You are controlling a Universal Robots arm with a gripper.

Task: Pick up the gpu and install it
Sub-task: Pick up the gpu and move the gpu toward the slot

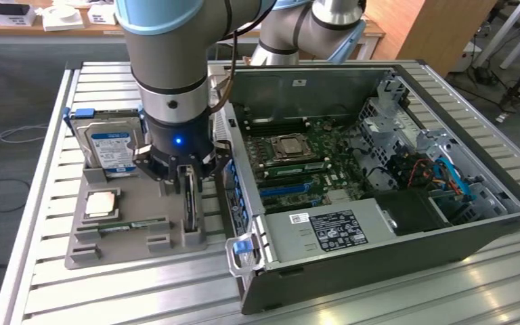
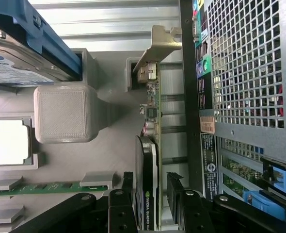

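Observation:
The gpu (image 1: 189, 203) stands on edge in a slot of the grey holder tray (image 1: 89, 254), just beside the open computer case (image 1: 378, 223). My gripper (image 1: 186, 177) hangs straight over it, low above its top edge. In the wrist view the gpu (image 2: 150, 145) runs away from the camera, thin and dark with a green board edge, ending in its silver bracket (image 2: 157, 46). The gripper (image 2: 151, 180) is open. Its black fingers (image 2: 176, 187) stand on either side of the card, with a gap showing on the case side.
On the tray also sit a silver hard drive with a blue label (image 1: 111, 145), a square processor (image 1: 102, 203) and a green RAM stick (image 1: 133, 225). The case's motherboard (image 1: 305, 169) lies exposed. The case's perforated rear wall (image 2: 245, 63) is close beside the card.

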